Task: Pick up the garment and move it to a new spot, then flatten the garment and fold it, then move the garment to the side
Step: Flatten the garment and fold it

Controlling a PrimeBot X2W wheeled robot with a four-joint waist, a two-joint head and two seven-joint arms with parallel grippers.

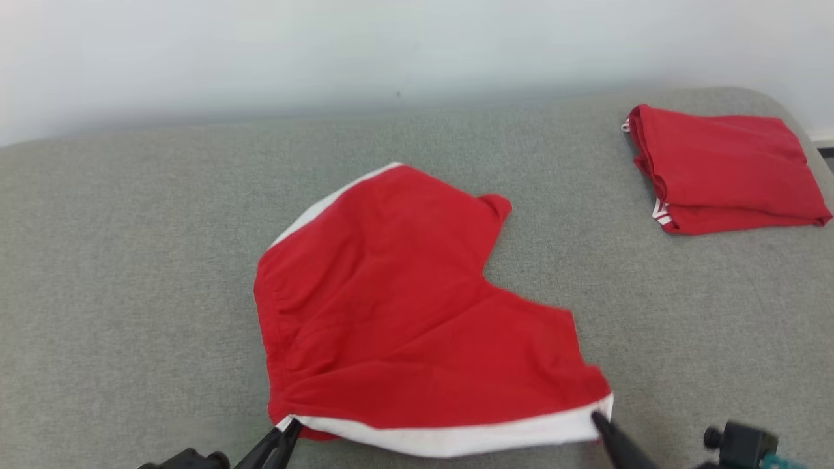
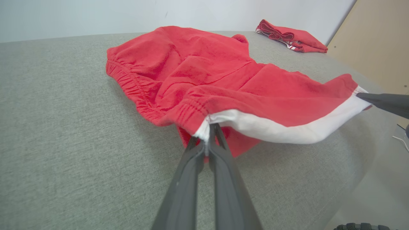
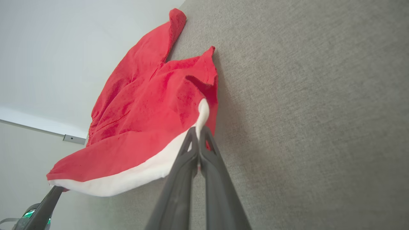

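Observation:
The garment [image 1: 404, 306] is a pair of red shorts with a white side stripe, spread on the grey cushioned surface [image 1: 130, 260]. Its near edge with the white stripe is lifted off the surface. My left gripper [image 1: 290, 428] is shut on the garment's near left corner by the waistband; in the left wrist view the left gripper [image 2: 209, 129] pinches the end of the white stripe on the garment [image 2: 204, 73]. My right gripper [image 1: 596, 420] is shut on the near right corner; the right wrist view shows the right gripper [image 3: 198, 131] clamped on the white hem of the garment [image 3: 143, 108].
A second red garment [image 1: 723, 169], folded, lies at the far right of the surface, seen too in the left wrist view [image 2: 292, 36]. A white wall [image 1: 391, 45] runs behind. The surface's right edge curves down near the folded piece.

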